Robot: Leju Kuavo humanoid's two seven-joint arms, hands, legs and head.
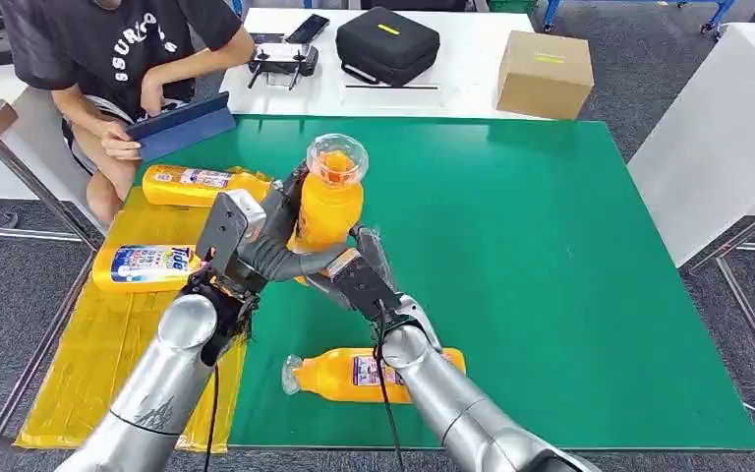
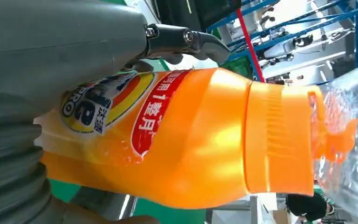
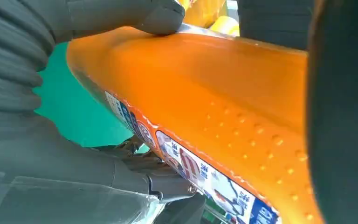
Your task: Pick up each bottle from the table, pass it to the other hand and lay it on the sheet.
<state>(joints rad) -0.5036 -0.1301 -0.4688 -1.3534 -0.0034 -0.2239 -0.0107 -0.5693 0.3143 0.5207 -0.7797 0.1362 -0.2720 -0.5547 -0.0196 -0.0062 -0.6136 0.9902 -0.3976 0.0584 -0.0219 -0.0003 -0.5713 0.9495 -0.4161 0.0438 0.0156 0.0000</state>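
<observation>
Head view. An orange detergent bottle (image 1: 327,211) with a clear cap stands upright in mid-air over the green counter (image 1: 551,265), gripped from both sides: the left hand (image 1: 270,231) wraps its body from the left, the right hand (image 1: 369,258) closes on it from the lower right. Both hands on one bottle fits the hand-over step of the task; which hand gives and which takes cannot be told here. The bottle is held near the yellow sheet (image 1: 108,344), which lies along the counter's left edge, so the receiving arm would have a short reach. Two bottles already lie on their sides on the sheet, a far one (image 1: 202,185) and a near one (image 1: 145,267). One more bottle (image 1: 354,374) lies on the green surface beside the right forearm, not yet picked up. A seated person (image 1: 128,69) holds a blue tablet (image 1: 182,126) beyond the sheet; a black case (image 1: 386,44) and a cardboard box (image 1: 545,72) rest on a white table behind.

Left wrist view. The left hand (image 2: 51,56) clasps the labelled body of the held bottle (image 2: 191,140), a dark finger (image 2: 191,42) curving over its shoulder; the ribbed orange neck and clear cap (image 2: 349,140) stay free.

Right wrist view. The right hand (image 3: 74,28) presses a grey thumb onto the orange wall of the bottle (image 3: 214,93), with fingers (image 3: 154,172) beneath the label edge, so the grip bears from opposite faces.
</observation>
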